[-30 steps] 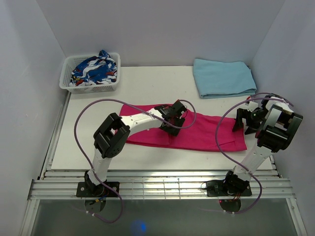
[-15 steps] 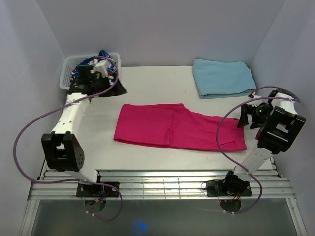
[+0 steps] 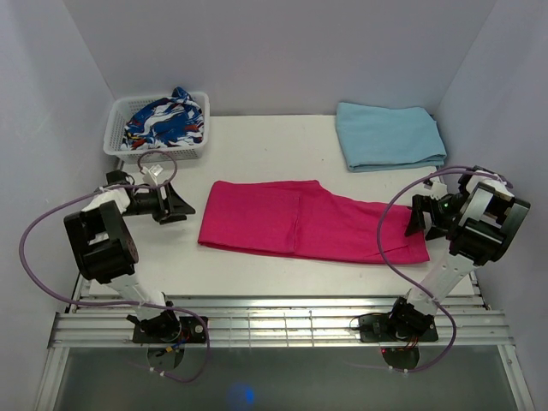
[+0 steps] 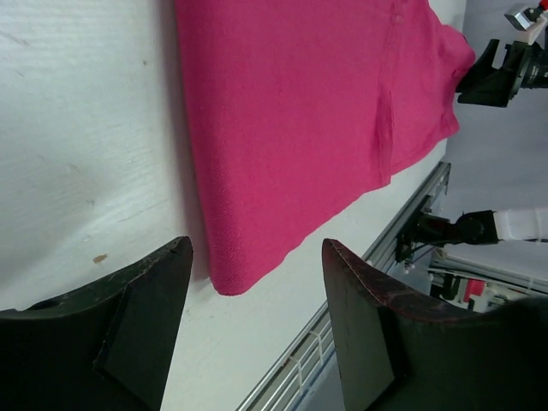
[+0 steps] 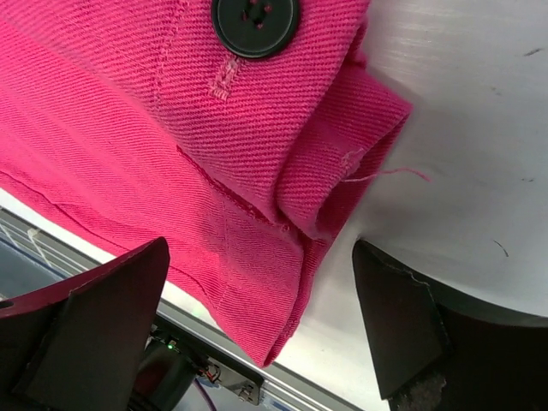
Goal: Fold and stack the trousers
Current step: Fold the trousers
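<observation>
Trousers (image 3: pixel 308 221): we see them flat.
Left gripper (image 3: pixel 177 205): spread, just left.
Right gripper (image 3: pixel 417 219): spread, right end.

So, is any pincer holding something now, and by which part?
Nothing is held. The left pincer stands open beside one end of the bright magenta-pink fabric trousers; the right pincer stands open above their buttoned end.
</observation>
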You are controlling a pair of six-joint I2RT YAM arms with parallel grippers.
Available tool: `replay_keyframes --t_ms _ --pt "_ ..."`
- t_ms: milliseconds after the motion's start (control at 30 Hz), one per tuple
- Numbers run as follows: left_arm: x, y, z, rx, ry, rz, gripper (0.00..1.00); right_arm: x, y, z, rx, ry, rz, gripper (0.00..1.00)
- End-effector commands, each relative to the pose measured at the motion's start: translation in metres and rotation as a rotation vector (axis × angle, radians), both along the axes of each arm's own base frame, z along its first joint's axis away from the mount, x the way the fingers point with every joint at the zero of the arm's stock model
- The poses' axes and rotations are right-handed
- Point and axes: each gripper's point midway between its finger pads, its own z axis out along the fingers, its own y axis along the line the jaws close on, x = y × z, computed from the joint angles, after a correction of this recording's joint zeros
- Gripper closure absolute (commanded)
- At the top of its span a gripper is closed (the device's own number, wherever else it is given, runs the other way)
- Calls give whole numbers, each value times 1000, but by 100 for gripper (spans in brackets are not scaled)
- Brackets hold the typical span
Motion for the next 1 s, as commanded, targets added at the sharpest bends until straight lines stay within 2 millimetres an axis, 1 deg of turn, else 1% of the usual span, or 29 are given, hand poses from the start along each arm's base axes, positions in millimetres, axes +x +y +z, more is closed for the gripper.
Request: replay_keyframes --t_ms 0,67,233,267,300,367,433,467,533,567,633,667,700,767,800,833,867,900,933,967 --pt "1 -14 7 -93 -108 -36 28 -2 2 -7 12 2 5 6" --pt "2 -17 -6 -92 -114 -32 29 -2 2 -10 16 2 3 4" --pt "3 -37 -33 -87 -52 -38 32 -3 3 -15 20 16 3 2" --pt "8 -37 -39 -62 -64 -34 32 -3 3 -15 17 14 5 2" --pt "6 -41 -45 -63 -41 -28 33 -3 1 -16 11 19 6 1" --pt "10 -38 -55 -50 -20 7 37 -3 0 -16 4 17 11 1" --pt "12 -37 -61 -50 4 32 39 -3 -2 -15 -5 16 15 1" --pt "14 -36 -66 -48 7 37 42 -2 -3 -14 -10 10 18 1" --pt "15 -35 -69 -49 16 46 46 0 -4 -11 -17 -1 22 0" --pt "17 -35 -69 -51 15 51 49 3 -6 -9 -20 -9 22 0" --pt "17 -37 -69 -60 20 49 51 7 -5 -6 -19 -16 16 0" --pt "18 -37 -68 -63 22 53 51 11 -7 -4 -30 -25 14 0" --pt "18 -36 -64 -61 11 53 43 25 -13 11 -57 -84 11 0" --pt "17 -35 -59 -37 -11 46 34 46 -18 37 -84 -187 -14 0" --pt "16 -35 -56 -28 -22 39 31 69 -18 70 -97 -297 -18 0" --pt "17 -33 -51 -13 -40 39 26 81 -12 89 -73 -338 -48 0" --pt "15 -33 -50 -9 -38 38 25 88 -3 106 -48 -362 -51 5" --pt "15 -33 -48 -6 -45 35 24 101 22 121 -8 -398 -7 5" --pt "15 -33 -46 -6 -48 37 24 115 36 139 -4 -440 26 6" --pt "16 -34 -45 -10 -59 35 24 119 52 142 14 -433 43 7"
